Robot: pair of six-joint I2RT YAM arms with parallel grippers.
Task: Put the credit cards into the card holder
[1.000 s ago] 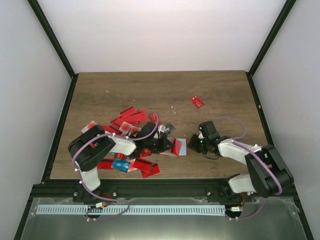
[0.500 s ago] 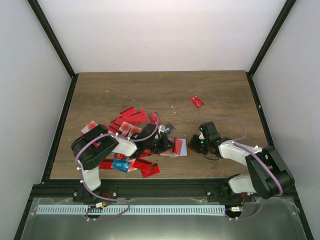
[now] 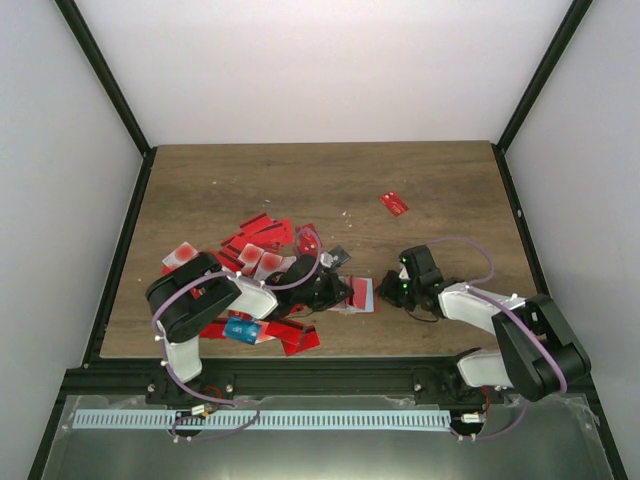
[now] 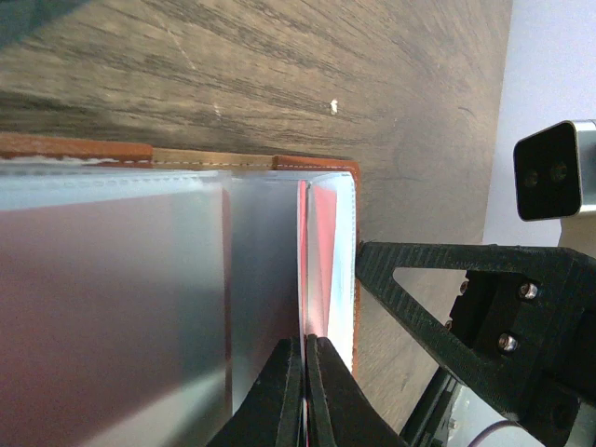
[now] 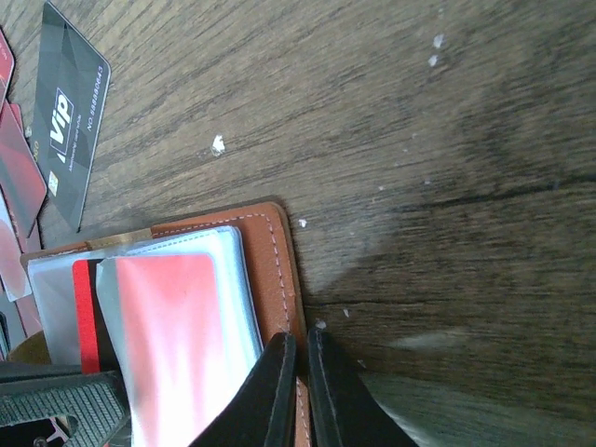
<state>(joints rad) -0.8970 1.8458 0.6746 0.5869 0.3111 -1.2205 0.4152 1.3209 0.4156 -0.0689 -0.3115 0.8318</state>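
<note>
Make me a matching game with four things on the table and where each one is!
Things:
1. card holder
2. black card
3. lone red card
4. blue card

Places:
a. all by itself, far back on the right
b. pinched at its orange edge by the right gripper
c. in the messy pile, near the front edge by the left arm
d. flat on the wood just past the holder, with white letters on it

Pairs: 1-b, 2-d, 3-a, 4-c
</note>
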